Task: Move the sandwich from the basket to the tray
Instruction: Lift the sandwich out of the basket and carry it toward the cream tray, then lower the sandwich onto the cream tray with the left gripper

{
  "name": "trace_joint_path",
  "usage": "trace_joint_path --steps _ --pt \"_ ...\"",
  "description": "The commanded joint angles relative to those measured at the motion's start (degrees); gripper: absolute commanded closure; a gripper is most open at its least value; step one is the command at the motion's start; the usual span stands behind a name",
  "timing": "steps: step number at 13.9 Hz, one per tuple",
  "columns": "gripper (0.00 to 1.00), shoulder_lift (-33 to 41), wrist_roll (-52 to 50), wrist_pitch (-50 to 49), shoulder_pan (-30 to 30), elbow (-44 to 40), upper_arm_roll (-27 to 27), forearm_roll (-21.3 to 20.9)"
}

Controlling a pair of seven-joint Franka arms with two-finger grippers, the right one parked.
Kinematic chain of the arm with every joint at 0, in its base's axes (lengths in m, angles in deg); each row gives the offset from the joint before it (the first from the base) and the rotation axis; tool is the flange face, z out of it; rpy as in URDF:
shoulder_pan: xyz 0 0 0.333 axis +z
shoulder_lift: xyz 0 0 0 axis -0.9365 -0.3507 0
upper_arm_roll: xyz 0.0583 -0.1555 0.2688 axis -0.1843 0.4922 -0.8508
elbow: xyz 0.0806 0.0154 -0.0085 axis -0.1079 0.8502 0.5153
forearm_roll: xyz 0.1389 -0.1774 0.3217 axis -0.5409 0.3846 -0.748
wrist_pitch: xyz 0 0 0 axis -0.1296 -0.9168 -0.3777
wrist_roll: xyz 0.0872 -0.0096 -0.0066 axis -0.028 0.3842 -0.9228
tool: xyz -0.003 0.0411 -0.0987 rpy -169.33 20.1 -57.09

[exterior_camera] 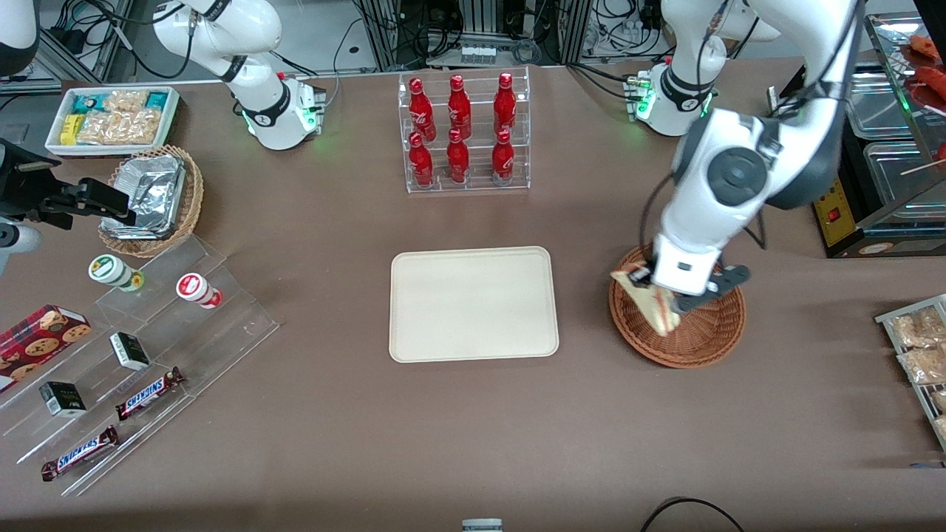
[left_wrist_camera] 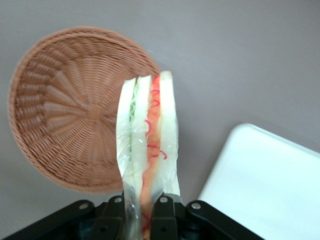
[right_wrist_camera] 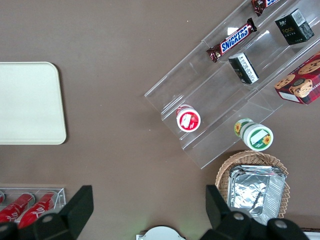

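I take the tray (exterior_camera: 473, 304) as my landmark, flat on the desk (exterior_camera: 473, 443). Beside it, toward the working arm's end, sits the basket (exterior_camera: 695, 343). My claw (exterior_camera: 669, 299) hangs above the basket, closed on the sandwich (exterior_camera: 654, 299). The bottle rack (exterior_camera: 465, 133) stands farther from the front camera than the tray.

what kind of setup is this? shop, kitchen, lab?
Likely a lab mock-up of a convenience-store counter: clear rack of red bottles, candy bars on acrylic steps, cable clutter by the arm bases. The gripper holds the cream triangular sandwich above the reddish-brown wicker basket.
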State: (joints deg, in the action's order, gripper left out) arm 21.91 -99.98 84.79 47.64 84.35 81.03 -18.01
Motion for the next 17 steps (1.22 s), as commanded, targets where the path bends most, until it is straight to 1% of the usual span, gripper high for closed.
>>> trace_joint_path --steps 1,4,8,11,12,15,17 --pt "1.0 -4.43 -1.71 -2.76 -6.27 -7.73 -0.64 -0.77" --pt "1.0 -9.0 -1.1 -2.94 -13.39 -12.13 -0.64 -0.77" --pt "1.0 -18.48 -0.84 -2.42 -21.66 -18.36 -0.64 -1.03" --pt "1.0 -24.47 -1.01 -2.33 -26.06 -21.89 -0.64 -3.49" --pt "1.0 -25.62 -1.01 -1.63 -26.68 -22.07 -0.64 -3.5" --pt "1.0 -30.18 -1.62 4.95 -26.95 -22.6 -0.64 -3.58" --pt "1.0 -31.34 -1.89 6.37 -27.3 -23.65 -0.73 -3.67"
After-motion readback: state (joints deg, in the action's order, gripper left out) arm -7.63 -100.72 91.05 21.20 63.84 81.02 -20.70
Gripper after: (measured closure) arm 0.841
